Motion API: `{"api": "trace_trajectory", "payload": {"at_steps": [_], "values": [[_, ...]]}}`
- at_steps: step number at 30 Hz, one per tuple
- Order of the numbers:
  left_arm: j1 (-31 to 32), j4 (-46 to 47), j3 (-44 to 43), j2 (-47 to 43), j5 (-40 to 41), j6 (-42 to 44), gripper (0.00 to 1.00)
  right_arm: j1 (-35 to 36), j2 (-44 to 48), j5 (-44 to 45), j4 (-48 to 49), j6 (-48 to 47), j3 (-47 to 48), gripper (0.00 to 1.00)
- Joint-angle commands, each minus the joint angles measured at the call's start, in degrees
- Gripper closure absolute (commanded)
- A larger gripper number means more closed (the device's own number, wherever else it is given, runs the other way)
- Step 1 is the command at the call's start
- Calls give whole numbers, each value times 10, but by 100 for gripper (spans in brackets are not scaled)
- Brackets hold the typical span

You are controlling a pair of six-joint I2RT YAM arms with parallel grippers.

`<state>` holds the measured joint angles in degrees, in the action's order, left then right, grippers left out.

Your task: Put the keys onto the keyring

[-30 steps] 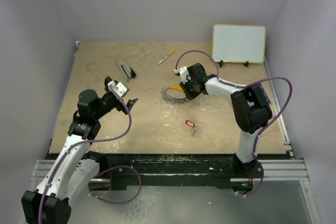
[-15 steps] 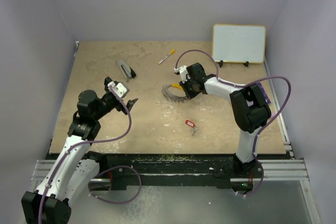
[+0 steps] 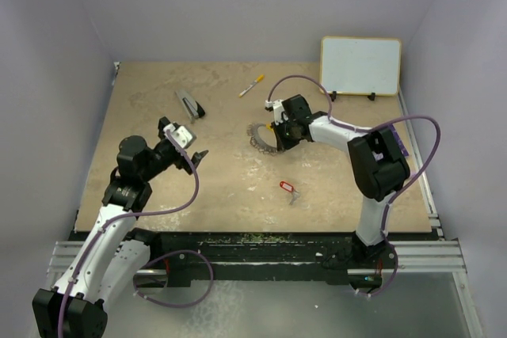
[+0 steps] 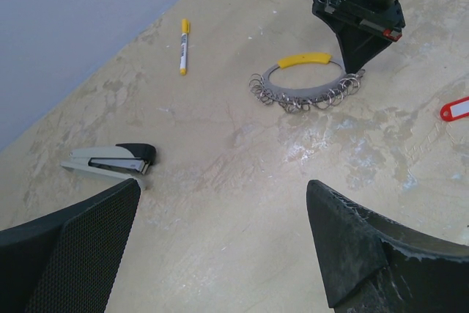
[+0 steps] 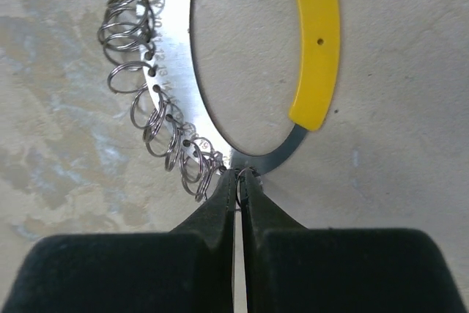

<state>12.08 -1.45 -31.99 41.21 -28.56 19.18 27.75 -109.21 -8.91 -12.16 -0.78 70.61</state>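
Keyring [image 5: 174,42] edge between shut right jaws; left jaws wide; keys [image 3: 287,187], marker [image 3: 252,85], stapler [image 3: 190,105] well apart.

Pale lavender walls [image 3: 238,5] enclose a mottled beige tabletop [image 3: 222,187], evenly lit, with a small whiteboard [image 3: 360,66] propped at its far right corner.

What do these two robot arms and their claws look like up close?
The left arm and right arm are white shells with chunky black joints, and a thin purple cable loops along each. The left claw has two wide black fingers with a fine mesh texture; the right claw has black fingers tapering to thin points.
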Motion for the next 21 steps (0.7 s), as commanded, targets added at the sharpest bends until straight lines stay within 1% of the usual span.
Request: {"api": "trace_trajectory", "payload": {"at_steps": [1,7,11,14,16,19,21], "values": [[1,6,-32,-5,-30,16,2,3,40,-74,-30,58,-1,100],[2,-37,-57,7,-83,63,2,2,97,-131,-38,117,-17,100],[2,-40,-49,18,-122,91,2,3,145,-172,-23,153,-43,100],[2,-5,-29,23,-192,112,2,3,177,-213,-3,174,-66,100],[4,36,-14,32,-237,107,2,3,198,-235,7,191,-82,100],[17,99,-1,56,-259,83,2,3,244,-272,50,231,-110,100],[26,134,6,68,-271,65,2,4,271,-282,72,257,-123,100]]}}
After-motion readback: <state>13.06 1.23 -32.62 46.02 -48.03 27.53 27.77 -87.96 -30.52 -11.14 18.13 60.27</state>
